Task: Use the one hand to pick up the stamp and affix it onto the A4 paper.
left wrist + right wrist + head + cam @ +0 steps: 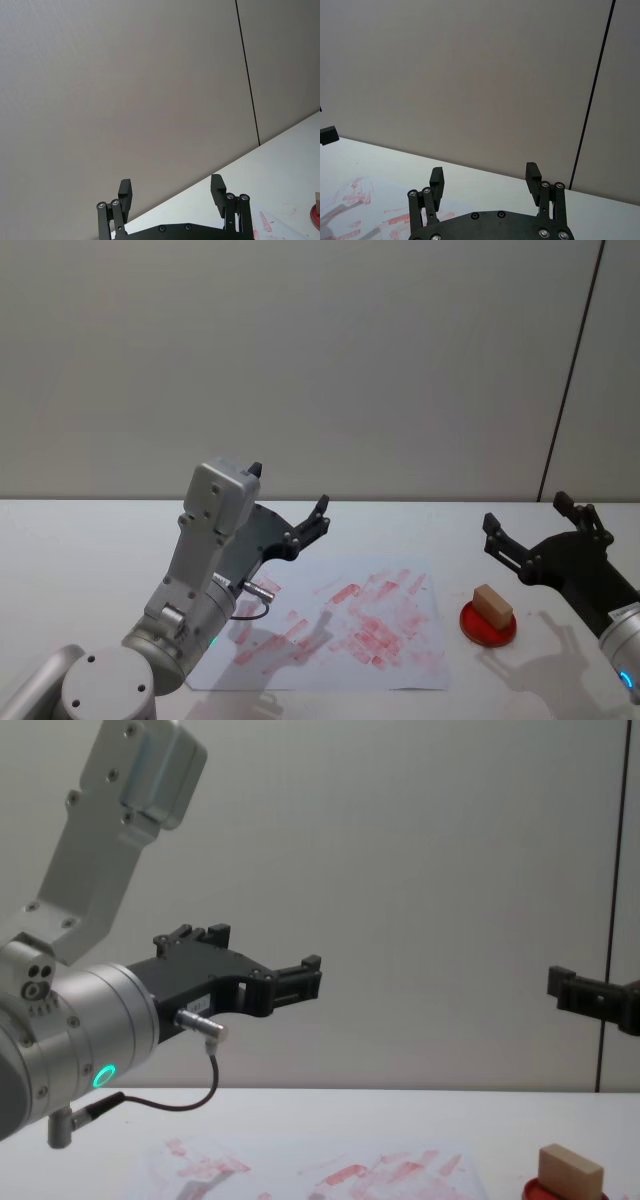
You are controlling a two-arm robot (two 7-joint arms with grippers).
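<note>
The table (80,540) is flat and matte white; the paper (340,625), a white sheet blotched with red ink marks, lies flat on it; the left gripper (288,488), black fingers on a silver cylinder, hangs raised over the paper's left part, fingers spread, empty; the hand (525,511), matte black and blocky, hovers right of the paper, fingers parted, holding nothing; a flat round red disc (487,632) lies just right of the paper; the stamp (492,605), a pale wooden block, sits on the disc, lower than the hand and apart from it.
</note>
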